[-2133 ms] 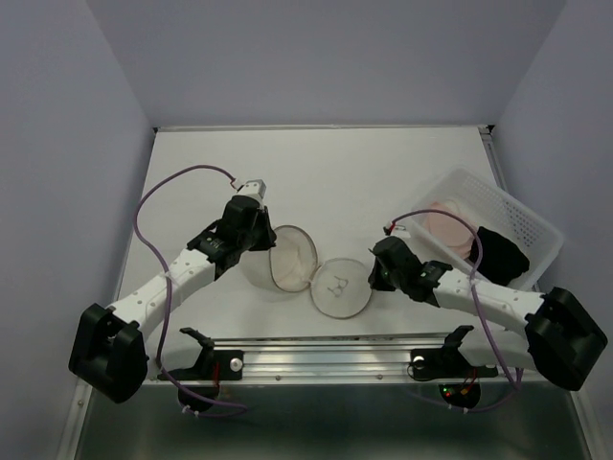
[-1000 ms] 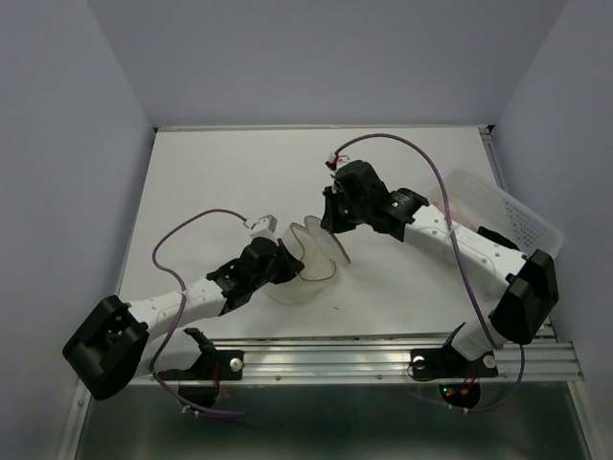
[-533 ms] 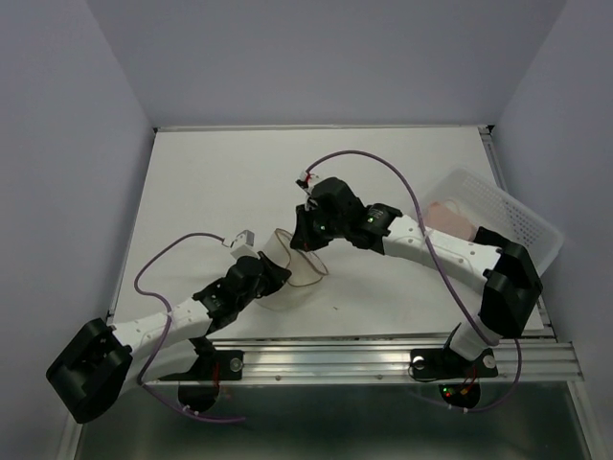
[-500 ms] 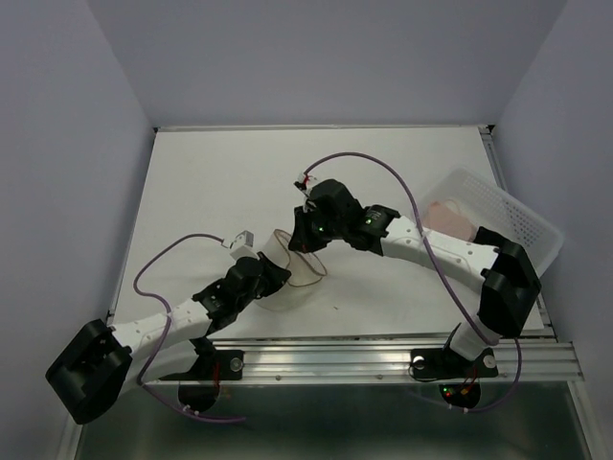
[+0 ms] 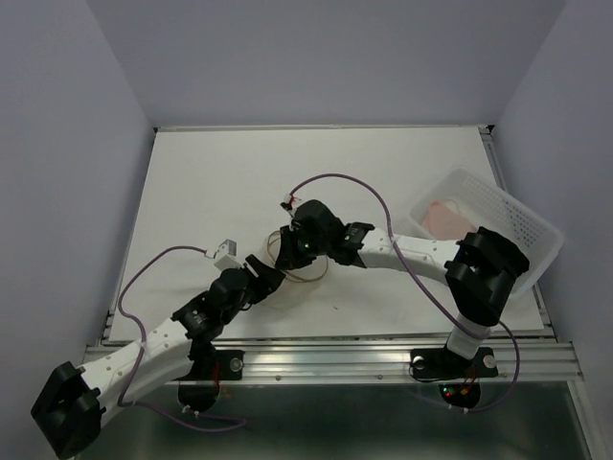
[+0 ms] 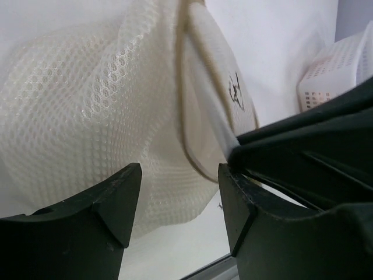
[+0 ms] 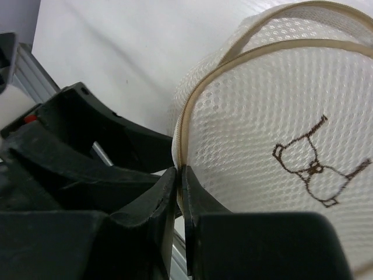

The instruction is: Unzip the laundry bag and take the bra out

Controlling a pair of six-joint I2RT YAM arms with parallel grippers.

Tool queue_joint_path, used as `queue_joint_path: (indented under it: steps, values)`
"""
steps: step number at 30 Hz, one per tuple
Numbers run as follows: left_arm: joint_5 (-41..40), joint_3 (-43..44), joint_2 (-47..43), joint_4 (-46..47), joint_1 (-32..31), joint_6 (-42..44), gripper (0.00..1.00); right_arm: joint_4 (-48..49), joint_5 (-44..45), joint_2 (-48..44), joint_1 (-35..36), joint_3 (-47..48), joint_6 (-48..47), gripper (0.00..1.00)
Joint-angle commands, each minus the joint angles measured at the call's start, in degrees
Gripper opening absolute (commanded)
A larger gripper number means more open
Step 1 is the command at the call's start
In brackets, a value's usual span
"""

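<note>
The laundry bag (image 5: pixel 301 269) lies crumpled on the white surface (image 5: pixel 211 172), a little toward 6 o'clock from the middle, between the two grippers. The left gripper (image 5: pixel 265 274) sits at the bag's 8 o'clock side. In the left wrist view its fingers (image 6: pixel 111 198) stand well apart, open, and the cream mesh bulges just beyond them without being pinched. The right gripper (image 5: pixel 286 253) reaches in from 3 o'clock and meets the bag at about its 11 o'clock edge. In the right wrist view its two fingers (image 7: pixel 166 192) are almost together, clamped on the thin tan rim (image 7: pixel 182 131) of the bag.

Two tan bands curve side by side over the top of the pouch with a narrow gap between them; I cannot tell how far the zip is run. A brown line-drawn mark (image 7: pixel 312 166) shows on the bag's face. In both wrist views the mesh is cream all through.

The white perforated basket (image 5: pixel 517 218) stands at the surface's 3 o'clock edge, well apart from the bag. The bra (image 5: pixel 442 215) lies inside it as a pale pink mound in the 9 o'clock end. The right arm (image 5: pixel 479 270) crosses above the basket's 6 o'clock side and hides whatever lies there.
</note>
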Motion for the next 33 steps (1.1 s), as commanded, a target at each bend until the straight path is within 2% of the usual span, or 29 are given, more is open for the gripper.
queue_joint_path:
  steps: [1,6,9,15,19,23,25,29,33]
  values:
    - [-2.34,0.87,-6.86,-4.91,-0.33,-0.99,0.67,5.81,-0.35,1.79,1.05,-1.86,1.20,0.15]
    - [-8.40,3.77,-15.82,-18.17,-0.42,-1.17,0.66,7.74,0.27,4.51,1.05,-2.47,0.94,0.17]
    - [-11.12,6.57,-18.47,-23.02,-0.16,-0.47,0.66,8.18,0.10,6.70,1.05,-2.21,0.94,0.19]
    - [-13.41,10.97,-17.00,-25.58,-0.16,2.34,0.67,10.03,1.67,9.79,1.05,-2.65,0.33,0.27]
    - [-14.29,14.22,-12.16,-24.89,0.37,5.07,0.71,10.03,5.01,10.40,1.05,-2.65,-2.13,0.43]
    - [-13.94,18.09,-8.03,-23.22,2.65,9.19,0.76,9.85,7.12,6.82,1.05,-2.91,-5.12,0.65]
    - [-12.55,20.99,-6.00,-22.60,5.89,12.70,0.78,8.98,10.63,4.88,1.05,-2.13,-7.57,0.76]
    - [-9.65,26.26,-2.58,-21.46,12.91,19.38,0.81,2.58,20.56,1.27,0.35,0.07,-12.14,0.90]
    - [-4.99,31.45,3.47,-20.75,19.16,25.01,0.82,0.89,23.21,-2.33,-2.64,0.52,-14.61,0.96]
